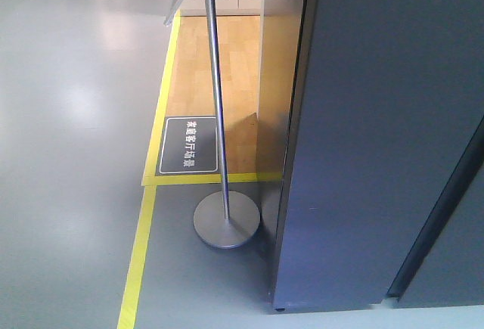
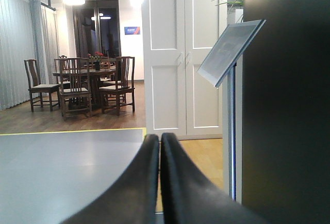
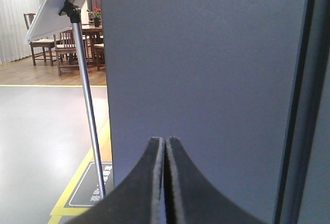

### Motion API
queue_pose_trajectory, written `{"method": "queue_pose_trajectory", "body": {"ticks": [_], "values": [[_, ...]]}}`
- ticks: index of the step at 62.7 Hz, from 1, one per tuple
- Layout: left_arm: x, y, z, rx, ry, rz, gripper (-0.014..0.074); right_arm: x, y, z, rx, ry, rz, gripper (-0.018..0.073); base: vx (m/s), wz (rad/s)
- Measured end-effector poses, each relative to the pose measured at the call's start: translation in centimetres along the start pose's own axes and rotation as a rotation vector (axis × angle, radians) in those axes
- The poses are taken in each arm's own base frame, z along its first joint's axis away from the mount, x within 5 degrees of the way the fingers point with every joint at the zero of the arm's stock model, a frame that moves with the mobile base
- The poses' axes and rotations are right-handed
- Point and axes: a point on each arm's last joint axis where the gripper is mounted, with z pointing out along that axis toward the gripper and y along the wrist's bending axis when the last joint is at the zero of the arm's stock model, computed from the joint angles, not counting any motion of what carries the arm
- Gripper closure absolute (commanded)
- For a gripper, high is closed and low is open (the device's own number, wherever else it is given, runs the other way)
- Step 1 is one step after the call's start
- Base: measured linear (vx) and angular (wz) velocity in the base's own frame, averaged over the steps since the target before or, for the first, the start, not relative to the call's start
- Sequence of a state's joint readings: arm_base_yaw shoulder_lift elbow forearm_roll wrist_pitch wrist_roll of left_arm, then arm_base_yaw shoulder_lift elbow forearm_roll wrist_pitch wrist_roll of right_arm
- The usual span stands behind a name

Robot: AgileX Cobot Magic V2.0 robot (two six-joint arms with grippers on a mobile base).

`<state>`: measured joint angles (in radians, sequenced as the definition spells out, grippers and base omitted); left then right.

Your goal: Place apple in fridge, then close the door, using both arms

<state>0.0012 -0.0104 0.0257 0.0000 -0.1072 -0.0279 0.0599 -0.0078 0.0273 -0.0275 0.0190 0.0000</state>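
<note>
The apple is out of view in all three views. The fridge [image 1: 378, 117] fills the right of the front view as a tall dark grey body, with no white interior showing. A dark seam [image 1: 439, 215] splits its grey panels; I cannot tell which panel is the door. My left gripper [image 2: 160, 137] is shut with nothing in it and points over the floor, with the fridge's dark side [image 2: 286, 105] to its right. My right gripper [image 3: 165, 139] is shut and empty, and faces the fridge's grey panel [image 3: 206, 54] close up.
A metal sign stand [image 1: 219, 117] with a round base [image 1: 226, 219] stands just left of the fridge, its tilted board [image 3: 59, 2] overhead. Yellow floor tape [image 1: 140, 253] borders a wooden floor patch. White double doors [image 2: 183, 54] and a dining set [image 2: 87, 87] lie far behind.
</note>
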Motion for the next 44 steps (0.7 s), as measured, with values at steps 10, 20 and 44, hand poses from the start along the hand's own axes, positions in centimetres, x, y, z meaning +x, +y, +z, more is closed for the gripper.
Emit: {"method": "queue_pose_trajectory", "body": {"ticks": [10, 20, 44], "values": [[0.00, 0.00, 0.00, 0.000, 0.000, 0.000, 0.0603, -0.11, 0.00, 0.00, 0.000, -0.012, -0.003, 0.0563, 0.00, 0.00], [0.00, 0.00, 0.00, 0.000, 0.000, -0.001, 0.0603, -0.17, 0.00, 0.00, 0.000, -0.019, -0.003, 0.0563, 0.00, 0.00], [0.00, 0.00, 0.00, 0.000, 0.000, -0.001, 0.0603, -0.12, 0.00, 0.00, 0.000, -0.014, -0.003, 0.0563, 0.00, 0.00]]}}
